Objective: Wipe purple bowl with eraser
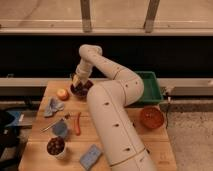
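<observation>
- The purple bowl [81, 90] sat near the counter's [40, 150] back edge, just right of a round orange fruit [62, 93]; its inside showed only dark.
- A pale cup [56, 147] at the front left held dark brown stuff.
- An orange-red bowl [151, 117] stood at the right, and a green bin [151, 85] lay behind it, partly hidden by the arm.
- The tool [79, 80] hung over the purple bowl's back-left rim, its fingers shut [76, 81].
- The tool's long axis ran roughly upright, its lower end pointing into the bowl.
</observation>
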Robot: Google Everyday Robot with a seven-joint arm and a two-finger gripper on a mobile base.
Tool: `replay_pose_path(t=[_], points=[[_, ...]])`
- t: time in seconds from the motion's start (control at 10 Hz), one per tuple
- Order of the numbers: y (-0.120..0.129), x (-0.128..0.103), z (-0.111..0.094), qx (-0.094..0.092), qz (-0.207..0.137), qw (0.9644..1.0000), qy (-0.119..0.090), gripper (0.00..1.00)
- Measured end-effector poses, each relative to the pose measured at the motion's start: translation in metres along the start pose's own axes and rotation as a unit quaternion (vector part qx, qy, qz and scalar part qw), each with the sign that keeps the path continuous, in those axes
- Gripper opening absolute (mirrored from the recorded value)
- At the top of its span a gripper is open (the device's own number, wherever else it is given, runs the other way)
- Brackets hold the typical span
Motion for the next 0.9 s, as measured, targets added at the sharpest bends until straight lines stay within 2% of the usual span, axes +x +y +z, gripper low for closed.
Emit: replay_pose_path(t=[0.4,0.6,0.9], points=[[0.009,0.023,-0.014,0.003,0.008,0.9999,-0.011,0.0],[0.0,0.044,-0.022,0.018,0.029,0.9994,-0.009,0.0],[-0.019,0.045,-0.027,0.043,0.051,0.9978,-0.007,0.0]])
